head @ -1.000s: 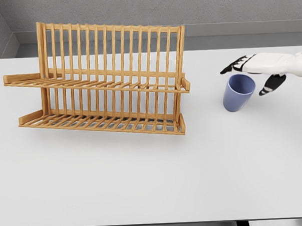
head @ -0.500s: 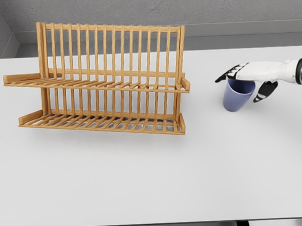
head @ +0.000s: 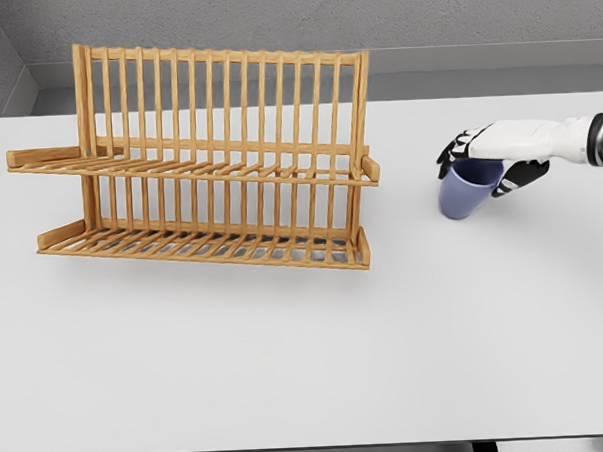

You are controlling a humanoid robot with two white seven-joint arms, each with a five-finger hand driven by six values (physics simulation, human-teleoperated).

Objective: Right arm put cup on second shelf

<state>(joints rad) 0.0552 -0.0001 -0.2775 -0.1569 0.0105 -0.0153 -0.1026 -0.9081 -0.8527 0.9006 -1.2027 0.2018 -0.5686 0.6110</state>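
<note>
white table [head: 288, 367] fills most of the head view; grey wall behind its far edge.

wooden dish rack [head: 214, 160] stands on the table's left half: two slatted shelves, one above the other, with a tall back of upright bars. upper shelf [head: 194, 169] and lower shelf [head: 202, 245] both carry nothing. rack's right end post faces toward the cup, with bare table between them; nothing else stands in that gap.

right arm enters from the right edge, white forearm with a dark wrist band. right hand [head: 486, 148] sits over the cup's mouth, dark fingers [head: 449, 157] curled down around the far-left rim, thumb on the near-right side. grip looks closed on the rim.

cup [head: 465, 191]: blue-violet, plain, no handle visible, tapering to a narrower base. it is right of the rack, well apart from it, tilted with the base swung toward the left. cannot tell if the base touches the table.

left arm does not show.
</note>
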